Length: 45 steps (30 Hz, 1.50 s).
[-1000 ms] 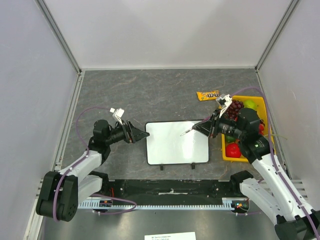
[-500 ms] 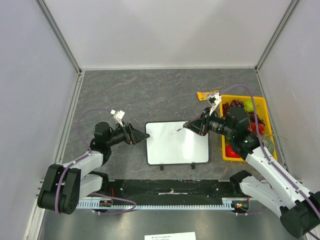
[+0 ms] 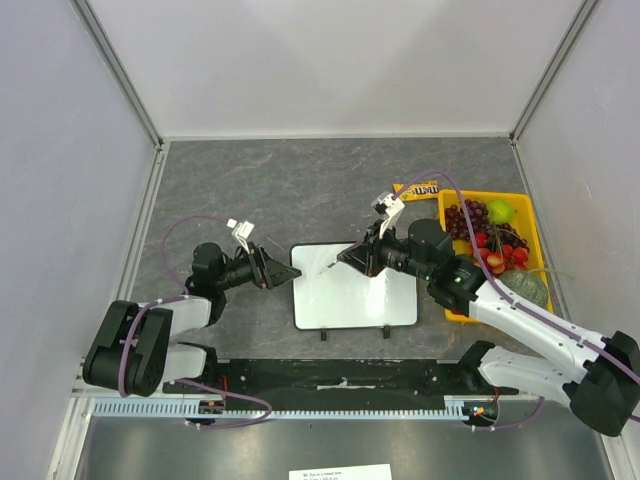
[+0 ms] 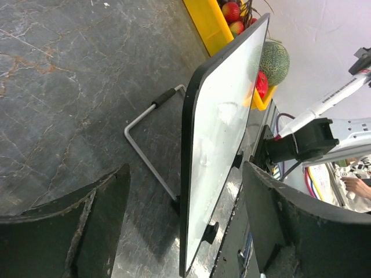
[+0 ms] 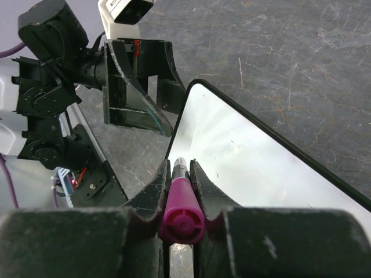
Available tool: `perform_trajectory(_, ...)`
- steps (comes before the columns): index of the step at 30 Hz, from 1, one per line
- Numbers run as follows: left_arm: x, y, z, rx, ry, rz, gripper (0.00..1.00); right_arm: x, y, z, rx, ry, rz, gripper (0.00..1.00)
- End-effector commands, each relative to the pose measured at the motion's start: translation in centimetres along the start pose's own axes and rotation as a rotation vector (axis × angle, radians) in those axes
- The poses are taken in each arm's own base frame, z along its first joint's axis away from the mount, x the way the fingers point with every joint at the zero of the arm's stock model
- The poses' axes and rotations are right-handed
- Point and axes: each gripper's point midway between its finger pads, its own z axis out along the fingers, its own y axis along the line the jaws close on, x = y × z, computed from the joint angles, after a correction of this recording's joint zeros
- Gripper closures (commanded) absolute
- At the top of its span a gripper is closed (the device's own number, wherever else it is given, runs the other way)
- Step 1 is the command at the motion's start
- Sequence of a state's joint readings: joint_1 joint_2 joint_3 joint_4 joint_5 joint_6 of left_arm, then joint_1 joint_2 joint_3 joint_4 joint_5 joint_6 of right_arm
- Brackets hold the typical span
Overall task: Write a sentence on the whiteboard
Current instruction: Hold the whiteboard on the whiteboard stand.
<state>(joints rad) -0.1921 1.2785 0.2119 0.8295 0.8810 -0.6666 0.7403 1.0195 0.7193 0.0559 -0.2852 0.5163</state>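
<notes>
The whiteboard (image 3: 370, 295) stands on its two black feet mid-table, its face blank white; the sentence is out of view. My left gripper (image 3: 284, 272) is open at the board's left edge. In the left wrist view its jaws stand either side of the black-framed whiteboard (image 4: 223, 116) with gaps on both sides. My right gripper (image 3: 352, 257) hovers over the board's upper left part, shut on a magenta marker (image 5: 181, 209). The marker's tip (image 3: 326, 269) points down-left at the board. The marker (image 4: 324, 104) also shows in the left wrist view.
A yellow bin (image 3: 480, 195) of grapes, apples and other fruit sits right of the board, with a green melon (image 3: 525, 288) at its near end. An orange candy packet (image 3: 418, 189) lies behind the board. Grey enclosure walls ring the table.
My right arm has swung left with the marker, from the board's right edge to over its upper left part. The left gripper stayed at the left edge, jaws slightly narrower.
</notes>
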Motion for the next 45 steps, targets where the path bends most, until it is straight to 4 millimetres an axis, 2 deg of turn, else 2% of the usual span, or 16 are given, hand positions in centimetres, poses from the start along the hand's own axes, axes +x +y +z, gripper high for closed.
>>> perform_trajectory(1,0.1,-1.4,-0.1,0.081,0.008,0.048,0.19,-3.5,0.6,1.2,0.049,-0.114,-0.085,1.0)
perform_trajectory(3,0.3,-1.5,-0.1,0.087,0.015,0.051,0.21,-3.5,0.6,1.5,0.065,-0.118,-0.102,1.0)
perform_trajectory(9,1.0,-1.9,-0.2,0.115,0.038,0.058,0.37,-3.6,0.6,1.9,0.102,-0.125,-0.136,1.0)
perform_trajectory(20,1.9,-1.9,0.4,0.141,0.091,0.027,0.52,-4.9,1.7,0.6,0.082,-0.164,-0.148,1.0)
perform_trajectory(23,2.1,-1.9,0.4,0.142,0.099,0.023,0.6,-4.8,1.7,0.3,0.087,-0.163,-0.151,1.0)
perform_trajectory(27,2.4,-1.8,0.3,0.133,0.11,0.012,0.81,-4.9,1.7,0.1,0.086,-0.164,-0.151,1.0)
perform_trajectory(33,3.3,-1.3,0.1,0.106,0.135,-0.016,0.95,-4.9,1.4,0.0,0.108,-0.158,-0.165,1.0)
perform_trajectory(35,3.4,-1.2,0.0,0.096,0.134,-0.016,0.98,-4.8,1.4,0.1,0.108,-0.156,-0.166,1.0)
perform_trajectory(45,3.7,-0.7,0.0,0.071,0.144,-0.024,0.98,-5.1,1.6,0.2,0.101,-0.164,-0.174,1.0)
